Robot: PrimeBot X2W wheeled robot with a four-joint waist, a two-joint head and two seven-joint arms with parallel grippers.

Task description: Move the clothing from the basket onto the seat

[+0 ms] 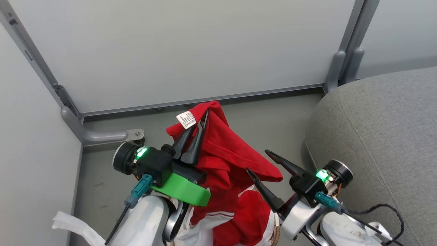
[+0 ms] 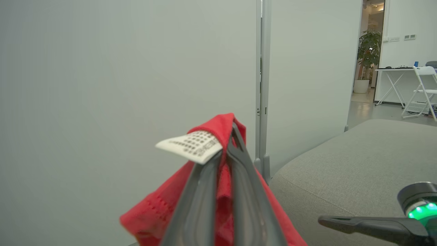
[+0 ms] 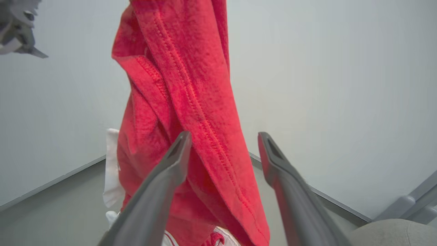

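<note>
The left claw is pressed together on a fold of the red clothing, pinching it just beside the white label. From this claw's tips the cloth hangs down in a long drape, with white trim lower down. The right claw is spread wide and holds nothing. The hanging red cloth is just in front of its fingers, partly between them. The grey seat lies to the right of the right claw, apart from the cloth. Beyond both claws stands a pale wall panel.
</note>
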